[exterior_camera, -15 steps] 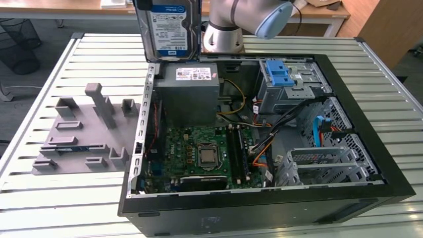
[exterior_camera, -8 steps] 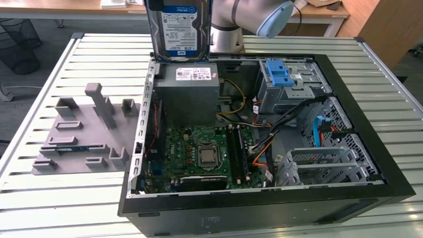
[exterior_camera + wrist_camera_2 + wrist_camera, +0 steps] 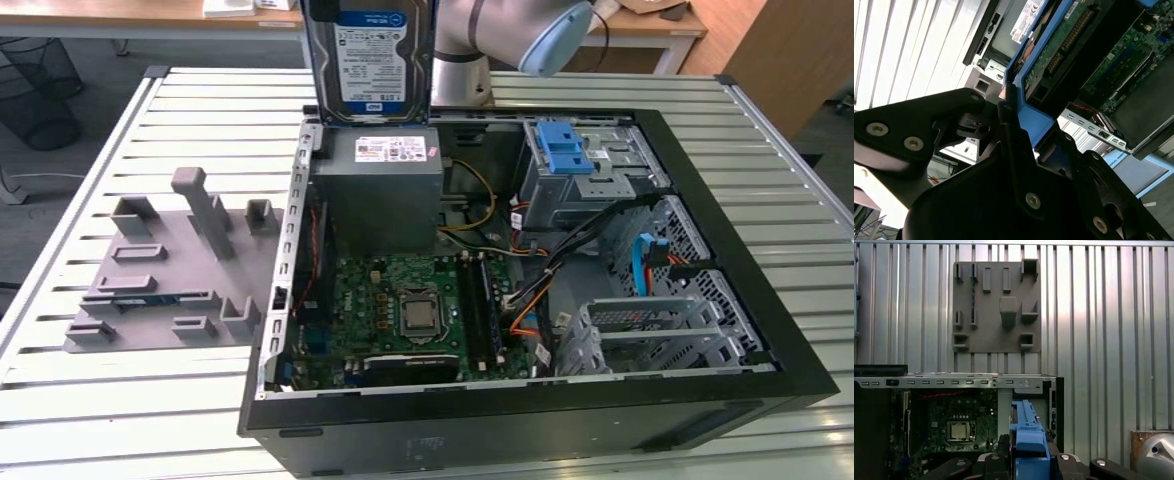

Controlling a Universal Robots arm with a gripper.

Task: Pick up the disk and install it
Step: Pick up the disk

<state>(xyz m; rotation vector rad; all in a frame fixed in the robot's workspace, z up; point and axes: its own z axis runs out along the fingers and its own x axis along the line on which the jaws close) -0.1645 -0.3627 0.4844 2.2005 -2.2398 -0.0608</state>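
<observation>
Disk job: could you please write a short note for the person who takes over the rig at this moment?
Gripper: shut on the blue carrier of the disk.
Position: the disk is held upright in the air, above the far edge of the open case, over the power supply.
Done: the disk is picked up.
Left: the disk is not yet inside the case, so the install is not done.
</observation>
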